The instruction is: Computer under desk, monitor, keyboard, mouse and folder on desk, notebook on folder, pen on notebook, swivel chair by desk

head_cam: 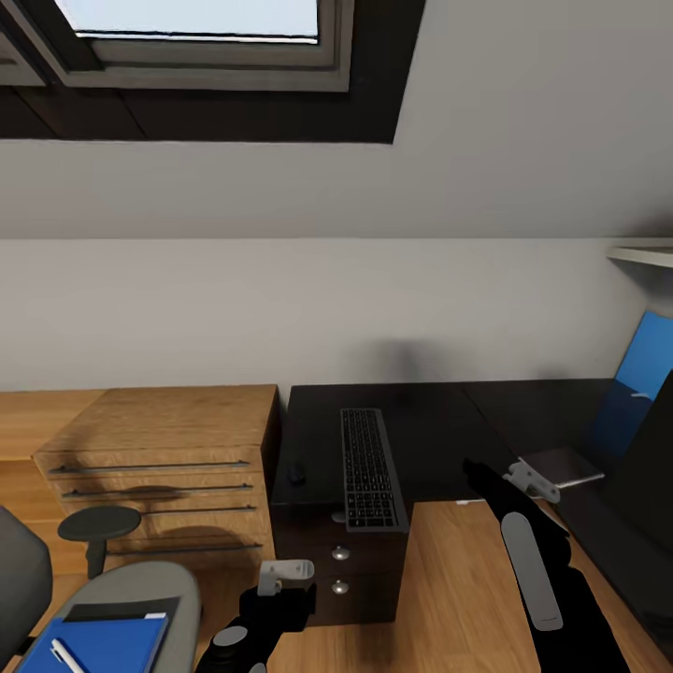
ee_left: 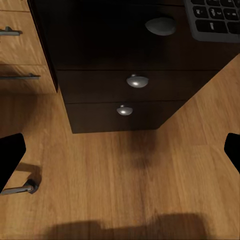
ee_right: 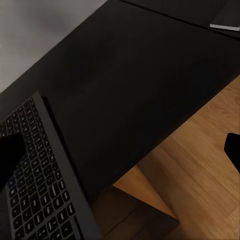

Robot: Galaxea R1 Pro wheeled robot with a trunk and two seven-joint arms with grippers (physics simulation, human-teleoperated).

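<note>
Matte black desk bears slim grey-framed keyboard.

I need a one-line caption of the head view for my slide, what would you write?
Keyboard and mouse lie on the black desk; blue folder and pen wait on the swivel chair.

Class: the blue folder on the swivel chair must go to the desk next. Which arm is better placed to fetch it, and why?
Probably the left: the left gripper hangs low beside the swivel chair holding the folder, while the right gripper is over the desk near the keyboard.
</note>
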